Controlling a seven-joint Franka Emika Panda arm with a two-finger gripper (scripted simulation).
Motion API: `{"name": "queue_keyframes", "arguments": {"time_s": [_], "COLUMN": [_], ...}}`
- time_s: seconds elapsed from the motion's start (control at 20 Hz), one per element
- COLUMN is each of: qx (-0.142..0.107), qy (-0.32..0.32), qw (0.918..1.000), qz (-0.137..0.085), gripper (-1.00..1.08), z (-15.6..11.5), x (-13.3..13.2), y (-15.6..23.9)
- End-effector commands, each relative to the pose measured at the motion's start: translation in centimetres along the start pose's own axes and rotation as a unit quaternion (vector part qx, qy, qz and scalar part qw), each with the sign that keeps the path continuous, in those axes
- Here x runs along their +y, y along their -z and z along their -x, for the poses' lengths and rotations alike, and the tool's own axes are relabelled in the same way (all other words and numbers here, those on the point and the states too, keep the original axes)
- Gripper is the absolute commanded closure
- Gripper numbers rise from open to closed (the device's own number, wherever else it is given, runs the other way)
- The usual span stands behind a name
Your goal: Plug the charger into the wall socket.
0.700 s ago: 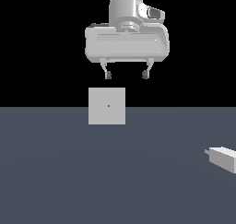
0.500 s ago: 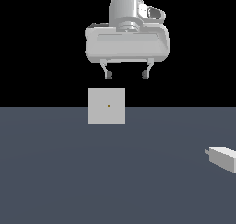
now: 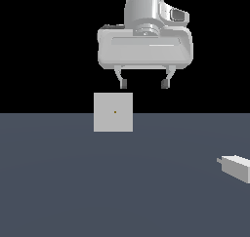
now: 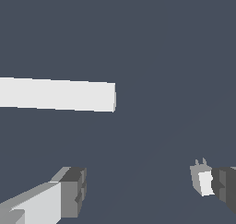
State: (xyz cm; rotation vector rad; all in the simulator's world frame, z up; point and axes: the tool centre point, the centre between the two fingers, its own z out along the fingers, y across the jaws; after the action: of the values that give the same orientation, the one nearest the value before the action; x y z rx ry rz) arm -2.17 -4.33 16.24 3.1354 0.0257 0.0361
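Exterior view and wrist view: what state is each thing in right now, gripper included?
Gripper: open, empty, raised above the floor.
Small off-white rectangular charger: lying on the dark floor at the exterior view's right, ungrasped, unplugged, prong stub toward the exterior view's left.
Flat light-grey square wall socket: upright, nothing plugged into it, orange dot visible at its centre.

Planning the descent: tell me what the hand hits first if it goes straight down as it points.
Probably the bare floor. The open hand holds nothing; in the wrist view the wall socket lies off its line and the charger sits beside one finger, though depth is unclear.
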Motion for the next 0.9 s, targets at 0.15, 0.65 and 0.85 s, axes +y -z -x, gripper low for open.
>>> {"name": "queue_keyframes", "arguments": {"time_s": [0.15, 0.65, 0.85], "qx": [0.009, 0.03, 0.036], "qy": [0.015, 0.049, 0.06], "qw": [0.9999, 0.9983, 0.9975], "qz": [-0.001, -0.004, -0.005], "gripper": [-0.92, -0.92, -0.92], "z": [2.1, 6.2, 7.3], "x": [2.6, 8.6, 10.6], "y": [-1.8, -6.1, -7.6]}}
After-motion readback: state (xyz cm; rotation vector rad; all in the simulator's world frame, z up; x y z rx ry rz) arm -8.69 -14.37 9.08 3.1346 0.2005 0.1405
